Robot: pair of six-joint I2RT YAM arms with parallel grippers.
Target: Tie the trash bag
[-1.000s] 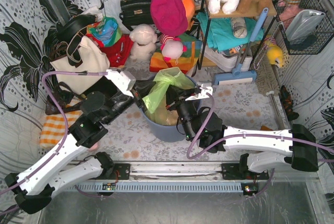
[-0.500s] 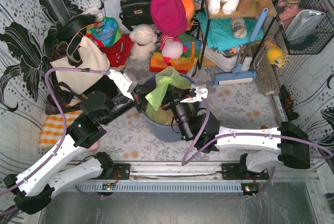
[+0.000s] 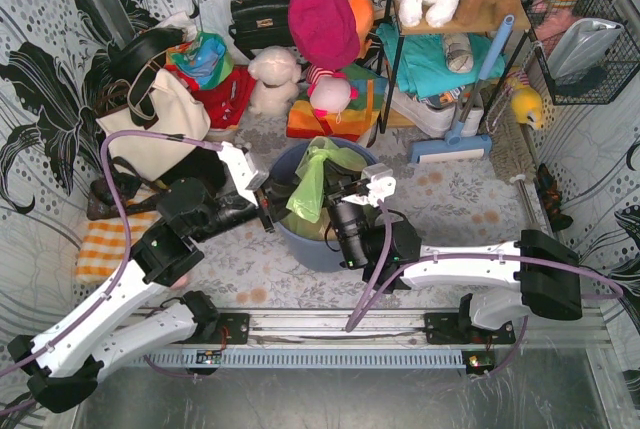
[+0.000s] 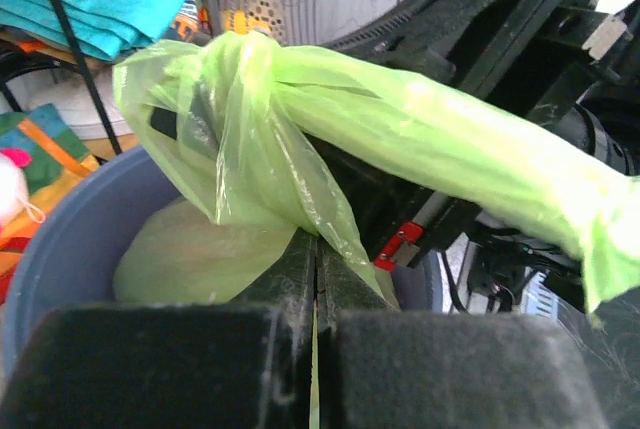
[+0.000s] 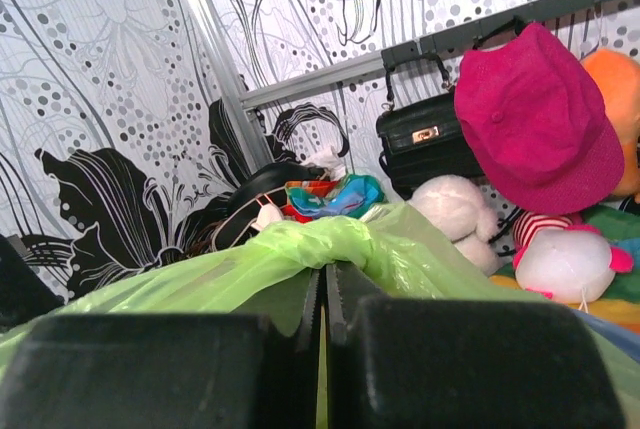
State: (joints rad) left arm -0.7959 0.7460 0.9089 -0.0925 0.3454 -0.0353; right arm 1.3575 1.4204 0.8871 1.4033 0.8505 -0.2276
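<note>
Setting: booth walls papered in black-and-white floral print (image 3: 40, 69); tabletop under a pale flowered cloth (image 3: 460, 199)
Far left: cream tote bag (image 3: 150, 129) with dark straps, upright by the wall; orange checked cloth (image 3: 100, 244) in front of it
Left gripper (image 4: 316, 244): fingers pressed together, sliver of green film pinched between them; sits over the bin
Bin (image 3: 300, 247): round, blue-grey, mid-table between the two arms
Trash bag (image 3: 310, 184): lime-green, seated in the bin; neck raised above the rim, strands bunched into a wrap, one twisted strand running toward the right arm
Right gripper (image 5: 322, 284): clamped on green film, bag draped across its fingers; over the bin
Back wall: black handbag (image 3: 262, 14), magenta cap (image 3: 322, 21), plush toys
Right: shelf with teal cloth (image 3: 430, 61); blue-handled mop (image 3: 470, 99)
</note>
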